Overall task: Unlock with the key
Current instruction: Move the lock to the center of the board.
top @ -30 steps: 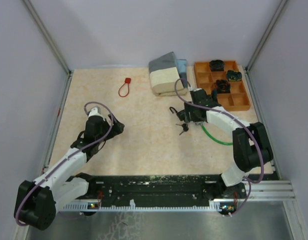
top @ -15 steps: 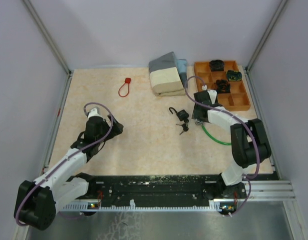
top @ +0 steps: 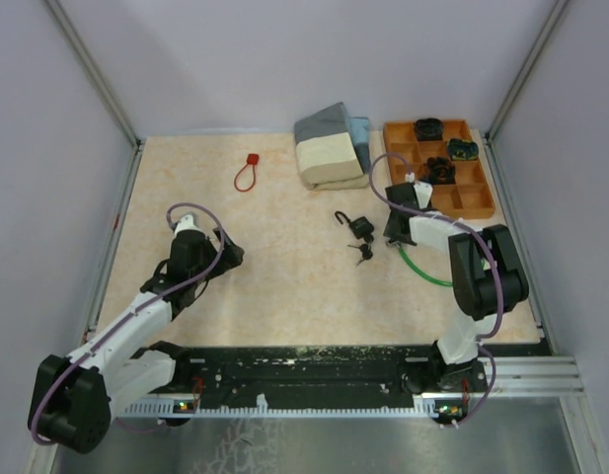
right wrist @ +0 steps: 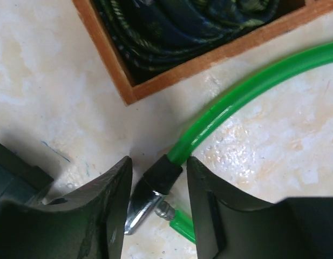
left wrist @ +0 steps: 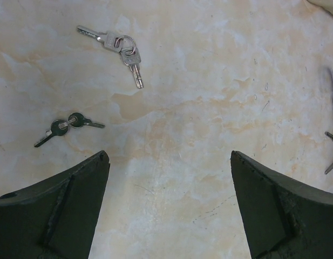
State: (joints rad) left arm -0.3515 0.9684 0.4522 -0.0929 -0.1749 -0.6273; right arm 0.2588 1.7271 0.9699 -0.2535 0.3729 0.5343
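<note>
top view: the padlock (top: 359, 226) lies on the tabletop (top: 284, 286), a little toward 3 o'clock from its middle, with its shackle pointing to about 10 o'clock. some small keys (top: 363, 253) lie just at its 6 o'clock. my right gripper (top: 393, 237) sits low, just at the padlock's 3 o'clock, over a green cable (top: 427, 276). an orange tray (top: 472, 197) is at the gripper's 1 o'clock. my left gripper (top: 230, 255) is well apart, at the padlock's 8 o'clock.

left wrist view: its fingers (left wrist: 63, 210) are spread wide, with only bare tabletop between them. silver keys (left wrist: 123, 46) lie at 11 o'clock and dark-headed keys (left wrist: 66, 125) at 9 o'clock.

right wrist view: the fingers (right wrist: 109, 210) stand narrow on either side of the cable's black end cap (right wrist: 162, 174), with a sliver of gap on each side, so they are not gripping it. the tray's corner is at 12 o'clock.
</note>
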